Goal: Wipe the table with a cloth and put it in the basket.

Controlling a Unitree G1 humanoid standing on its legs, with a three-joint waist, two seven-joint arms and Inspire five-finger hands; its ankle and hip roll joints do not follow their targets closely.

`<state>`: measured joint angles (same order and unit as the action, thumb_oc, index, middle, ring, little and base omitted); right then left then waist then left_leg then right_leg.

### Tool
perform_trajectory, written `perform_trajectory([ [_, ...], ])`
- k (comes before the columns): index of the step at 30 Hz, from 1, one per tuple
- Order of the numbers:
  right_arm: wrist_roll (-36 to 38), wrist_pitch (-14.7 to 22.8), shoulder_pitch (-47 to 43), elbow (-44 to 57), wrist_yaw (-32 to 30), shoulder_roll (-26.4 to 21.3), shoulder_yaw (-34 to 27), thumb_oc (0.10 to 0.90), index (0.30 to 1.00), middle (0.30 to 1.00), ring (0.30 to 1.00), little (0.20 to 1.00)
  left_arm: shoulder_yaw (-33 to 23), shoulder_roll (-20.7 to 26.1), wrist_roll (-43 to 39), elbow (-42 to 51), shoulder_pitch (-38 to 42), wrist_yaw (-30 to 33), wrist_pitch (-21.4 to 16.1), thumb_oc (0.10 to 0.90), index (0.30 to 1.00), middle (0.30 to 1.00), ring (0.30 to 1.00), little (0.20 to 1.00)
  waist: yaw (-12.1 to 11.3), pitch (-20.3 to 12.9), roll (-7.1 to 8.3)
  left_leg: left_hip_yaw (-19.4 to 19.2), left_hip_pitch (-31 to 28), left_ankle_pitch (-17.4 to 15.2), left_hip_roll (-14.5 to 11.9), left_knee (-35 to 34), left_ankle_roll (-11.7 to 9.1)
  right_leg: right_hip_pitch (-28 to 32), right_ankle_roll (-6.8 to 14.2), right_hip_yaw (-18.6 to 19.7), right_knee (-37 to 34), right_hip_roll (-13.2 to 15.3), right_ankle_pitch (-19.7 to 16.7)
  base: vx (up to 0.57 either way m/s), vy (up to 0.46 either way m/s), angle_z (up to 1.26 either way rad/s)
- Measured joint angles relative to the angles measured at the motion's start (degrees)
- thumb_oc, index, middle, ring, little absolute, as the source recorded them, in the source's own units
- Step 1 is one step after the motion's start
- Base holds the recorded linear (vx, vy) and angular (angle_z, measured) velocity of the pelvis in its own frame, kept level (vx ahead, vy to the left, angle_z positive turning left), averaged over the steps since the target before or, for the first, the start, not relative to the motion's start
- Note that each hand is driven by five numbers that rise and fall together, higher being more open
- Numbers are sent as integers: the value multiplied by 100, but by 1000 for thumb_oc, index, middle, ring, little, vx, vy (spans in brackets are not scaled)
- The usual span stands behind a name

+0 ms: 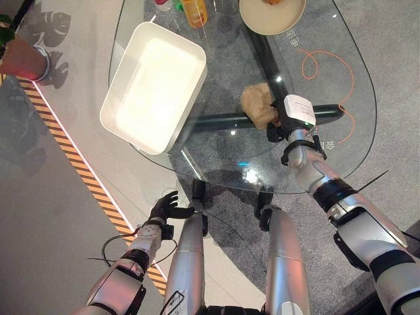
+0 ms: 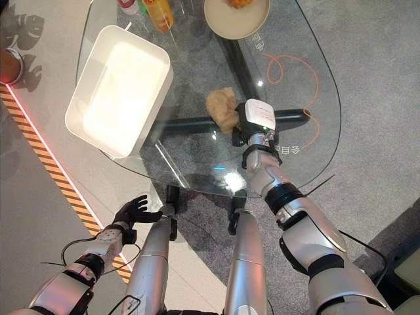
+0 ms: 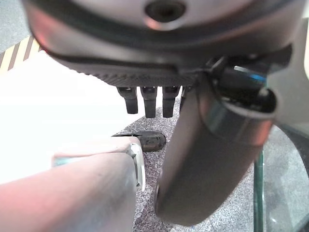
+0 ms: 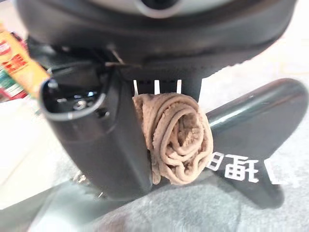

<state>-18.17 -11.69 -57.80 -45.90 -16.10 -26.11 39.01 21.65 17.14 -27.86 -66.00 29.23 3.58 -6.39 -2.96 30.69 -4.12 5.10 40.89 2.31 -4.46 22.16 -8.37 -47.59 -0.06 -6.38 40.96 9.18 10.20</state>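
Note:
A tan cloth (image 1: 257, 104) lies bunched on the round glass table (image 1: 216, 161), near its middle. My right hand (image 1: 281, 127) reaches in from the near right edge and is shut on the cloth's right end. In the right wrist view the rolled cloth (image 4: 176, 138) sits pinched between thumb and fingers (image 4: 112, 145). The basket, a white rectangular tub (image 1: 155, 85), stands on the table's left part, a short way left of the cloth. My left hand (image 1: 168, 206) hangs open below the table's near edge, holding nothing.
A beige plate (image 1: 272, 18) with food stands at the table's far side, with an orange bottle (image 1: 195, 12) to its left. An orange line printed on the glass curls at right. A pot (image 1: 26, 60) and striped floor tape (image 1: 85, 172) lie left.

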Motion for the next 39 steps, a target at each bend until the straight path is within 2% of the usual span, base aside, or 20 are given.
perform_trajectory([
  [9, -209, 546, 44, 264, 877, 197, 736, 100, 300, 300, 300, 200, 0, -14, 0, 66, 0, -1, 11, 800, 900, 900, 900, 900, -99, 6, -82, 18, 20, 14, 29, -16, 10, -56, -15, -11, 94, 44, 43, 1, 0, 1],
  [11, -213, 662, 59, 265, 1074, 219, 818, 100, 300, 300, 300, 200, -1, -54, 1, 77, 0, -2, 11, 800, 900, 900, 900, 900, -154, 2, -126, 20, 23, 15, 30, -18, 11, -59, -16, -13, 97, 45, 46, 0, 0, 0],
  [20, -216, 1094, 217, 387, 1756, 220, 1145, 100, 300, 300, 300, 200, 3, -57, 2, 77, 0, -9, 71, 800, 900, 900, 900, 900, -165, 3, -130, 31, 31, 29, 62, -17, -12, -59, -3, -22, 121, 79, 70, 0, 0, 0],
  [33, -206, 1199, 233, 440, 2348, 211, 1205, 100, 300, 300, 300, 200, 6, -57, 3, 97, 0, -15, 100, 800, 900, 900, 900, 900, -164, 4, -129, 36, 34, 30, 73, -13, -12, -59, 2, -23, 129, 87, 76, 0, 0, 0],
  [39, -214, 1223, 284, 443, 2286, 208, 1305, 100, 300, 300, 300, 200, 11, -57, 2, 101, 1, -20, 104, 800, 900, 900, 900, 900, -164, 4, -129, 37, 34, 30, 77, -10, -11, -59, 2, -22, 133, 90, 78, 0, 0, 0],
])
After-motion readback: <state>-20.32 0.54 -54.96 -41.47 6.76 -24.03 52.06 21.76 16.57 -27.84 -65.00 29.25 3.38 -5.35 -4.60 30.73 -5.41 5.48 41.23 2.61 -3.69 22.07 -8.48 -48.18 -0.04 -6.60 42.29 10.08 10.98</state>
